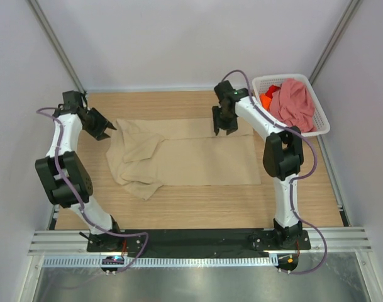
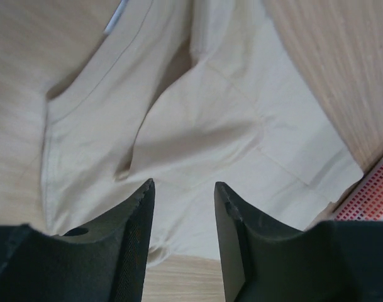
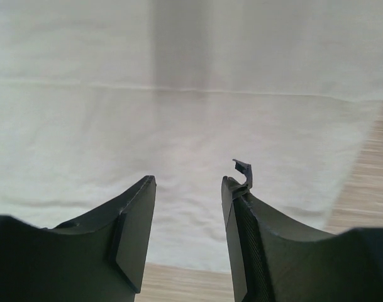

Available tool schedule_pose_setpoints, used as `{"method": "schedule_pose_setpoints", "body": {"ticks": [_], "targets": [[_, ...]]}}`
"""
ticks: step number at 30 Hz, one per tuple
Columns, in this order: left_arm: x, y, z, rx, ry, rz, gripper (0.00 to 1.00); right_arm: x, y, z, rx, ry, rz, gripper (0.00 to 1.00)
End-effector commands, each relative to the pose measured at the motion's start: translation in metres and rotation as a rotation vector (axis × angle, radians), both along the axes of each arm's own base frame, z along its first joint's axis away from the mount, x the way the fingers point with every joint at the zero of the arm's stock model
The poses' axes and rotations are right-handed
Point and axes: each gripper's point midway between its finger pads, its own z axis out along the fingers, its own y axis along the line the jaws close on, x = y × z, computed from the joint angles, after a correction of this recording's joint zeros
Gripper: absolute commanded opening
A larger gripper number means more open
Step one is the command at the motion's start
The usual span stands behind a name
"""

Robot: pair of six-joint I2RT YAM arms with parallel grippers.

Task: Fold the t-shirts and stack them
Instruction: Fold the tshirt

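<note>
Beige-tan t-shirt (image 1: 185,157) lies partly folded mid wooden table (image 1: 197,211). Left gripper (image 1: 103,129) at its left edge, jaws apart, empty. Right gripper (image 1: 224,128) over its far edge, jaws apart, empty. Far right, white basket (image 1: 285,77) holds the pink t-shirt (image 1: 295,104) and orange t-shirt (image 1: 269,99).

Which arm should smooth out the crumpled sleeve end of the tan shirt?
Left. The left claw hangs open right beside the crumpled collar-and-sleeve end of the tan shirt. The right claw, also open, is over the flat hem end, far from the crumples.
</note>
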Motion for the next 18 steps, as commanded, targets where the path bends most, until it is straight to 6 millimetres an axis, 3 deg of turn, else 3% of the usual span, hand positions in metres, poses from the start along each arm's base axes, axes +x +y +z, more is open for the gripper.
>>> {"method": "schedule_pose_setpoints", "body": {"ticks": [1,6,7,9,10,14,18], "targets": [[0.061,-0.004,0.008,-0.052,-0.153,-0.121,0.43,-0.001,0.038,0.034,0.127,-0.07,0.059,0.53],[0.105,0.005,-0.007,-0.067,-0.161,-0.114,0.43,0.008,0.053,0.029,0.176,-0.064,0.072,0.53],[0.111,0.007,-0.02,-0.076,-0.136,-0.099,0.43,0.01,0.054,0.023,0.174,-0.057,0.074,0.53],[0.125,0.01,-0.019,-0.078,-0.155,-0.091,0.38,0.017,0.056,0.024,0.178,-0.07,0.068,0.53],[0.129,0.011,-0.033,-0.091,-0.135,-0.083,0.35,0.022,0.056,0.024,0.187,-0.076,0.06,0.52],[0.149,0.004,-0.038,-0.156,-0.19,-0.086,0.29,0.038,0.055,0.012,0.235,-0.067,0.013,0.45],[0.158,0.0,-0.051,-0.193,-0.215,-0.084,0.28,0.052,0.044,0.006,0.237,-0.072,-0.026,0.28]]}}
